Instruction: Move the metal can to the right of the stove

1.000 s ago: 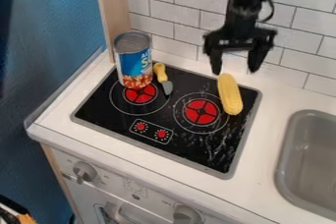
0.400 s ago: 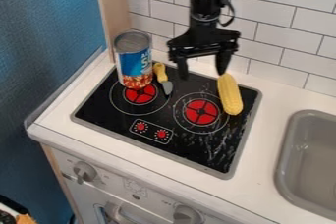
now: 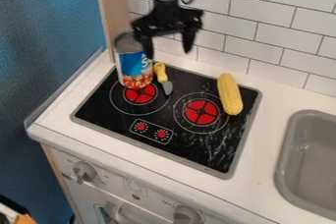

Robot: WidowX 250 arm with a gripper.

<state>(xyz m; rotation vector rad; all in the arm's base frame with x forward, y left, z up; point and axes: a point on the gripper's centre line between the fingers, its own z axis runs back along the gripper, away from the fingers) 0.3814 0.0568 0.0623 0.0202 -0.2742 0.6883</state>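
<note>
Here's the black two-finger gripper (image 3: 169,54), fingers spread and holding nothing, up by the tall metal can with the blue label (image 3: 135,65), which stands upright at the back left of the black toy stove (image 3: 121,119). It wants centring over that rim, fingers straddling it with even clearance, then a straight drop, mindful of the yellow-handled toy knife (image 3: 162,76) just beside, and a firm squeeze before any lift!

One can (image 3: 134,66), one corn cob (image 3: 230,94) and one knife (image 3: 162,79). One stove (image 3: 105,114) with two burners (image 3: 200,112) and two red dials (image 3: 162,133) on top. Two grey knobs (image 3: 85,171) on the near front. One sink (image 3: 315,159), right.
</note>
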